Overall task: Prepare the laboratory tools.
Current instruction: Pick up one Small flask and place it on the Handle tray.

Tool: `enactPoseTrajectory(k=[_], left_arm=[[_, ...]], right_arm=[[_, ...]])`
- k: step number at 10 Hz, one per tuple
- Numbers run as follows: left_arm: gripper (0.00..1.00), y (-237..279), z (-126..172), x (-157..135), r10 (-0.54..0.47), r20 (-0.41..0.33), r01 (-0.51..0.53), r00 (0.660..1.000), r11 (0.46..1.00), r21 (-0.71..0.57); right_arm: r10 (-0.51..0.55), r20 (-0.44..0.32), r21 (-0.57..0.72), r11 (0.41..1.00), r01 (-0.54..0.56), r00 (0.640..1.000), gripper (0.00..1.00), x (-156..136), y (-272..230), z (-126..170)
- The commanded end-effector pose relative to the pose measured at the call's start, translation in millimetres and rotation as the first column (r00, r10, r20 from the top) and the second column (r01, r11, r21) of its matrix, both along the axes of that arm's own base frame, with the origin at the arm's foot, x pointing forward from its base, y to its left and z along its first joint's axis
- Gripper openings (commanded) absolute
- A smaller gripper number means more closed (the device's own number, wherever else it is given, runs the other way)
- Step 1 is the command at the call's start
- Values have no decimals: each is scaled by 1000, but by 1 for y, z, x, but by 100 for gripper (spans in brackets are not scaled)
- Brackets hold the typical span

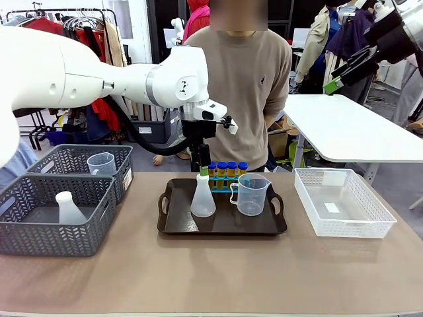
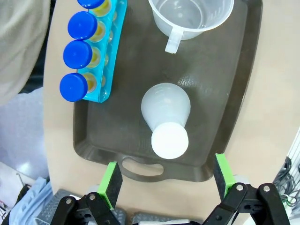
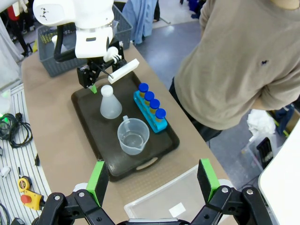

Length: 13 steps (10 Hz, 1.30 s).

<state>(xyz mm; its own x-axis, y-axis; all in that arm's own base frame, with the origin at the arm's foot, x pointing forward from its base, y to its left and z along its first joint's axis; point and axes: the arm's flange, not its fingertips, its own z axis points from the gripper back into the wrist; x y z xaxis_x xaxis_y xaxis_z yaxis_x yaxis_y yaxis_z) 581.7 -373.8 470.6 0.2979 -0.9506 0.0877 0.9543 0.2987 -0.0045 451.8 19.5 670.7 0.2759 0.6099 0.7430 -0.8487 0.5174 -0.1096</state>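
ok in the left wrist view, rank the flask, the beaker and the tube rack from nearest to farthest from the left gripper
1. conical flask, on the tray just past the open left gripper.
2. blue tube rack, off to the picture's left.
3. measuring beaker, at the top edge, farthest.

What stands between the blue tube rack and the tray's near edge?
In the front view, the conical flask and measuring beaker stand there, on the tray.

Front level, wrists overhead; shared tray (image 1: pixel 221 228)

Upright white conical flask (image 1: pixel 203 199), clear handled beaker (image 1: pixel 250 194), blue-capped orange-yellow tubes (image 1: pixel 227 169) in blue rack (image 2: pixel 105 70), all on tray.
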Motion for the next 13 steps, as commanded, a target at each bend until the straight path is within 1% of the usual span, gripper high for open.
enactPoseTrajectory(k=[1, 2, 3, 13], left_arm=[[100, 7, 3, -10, -6, -22, 5, 1000, 1000, -17], [100, 8, 4, -11, -19, -24, 18, 1000, 1000, -18], [100, 0, 2, -1, 1, -3, -1, 1000, 1000, -3], [100, -2, 0, 0, -1, -8, 1, 1000, 1000, -4]], right_arm=[[11, 3, 17, 1000, -11, 1000, 100, 0, 0, 1], [11, 3, 17, 1000, -11, 1000, 100, 0, 0, 1], [11, 3, 17, 1000, -11, 1000, 100, 0, 0, 1], [11, 3, 17, 1000, -11, 1000, 100, 0, 0, 1]])
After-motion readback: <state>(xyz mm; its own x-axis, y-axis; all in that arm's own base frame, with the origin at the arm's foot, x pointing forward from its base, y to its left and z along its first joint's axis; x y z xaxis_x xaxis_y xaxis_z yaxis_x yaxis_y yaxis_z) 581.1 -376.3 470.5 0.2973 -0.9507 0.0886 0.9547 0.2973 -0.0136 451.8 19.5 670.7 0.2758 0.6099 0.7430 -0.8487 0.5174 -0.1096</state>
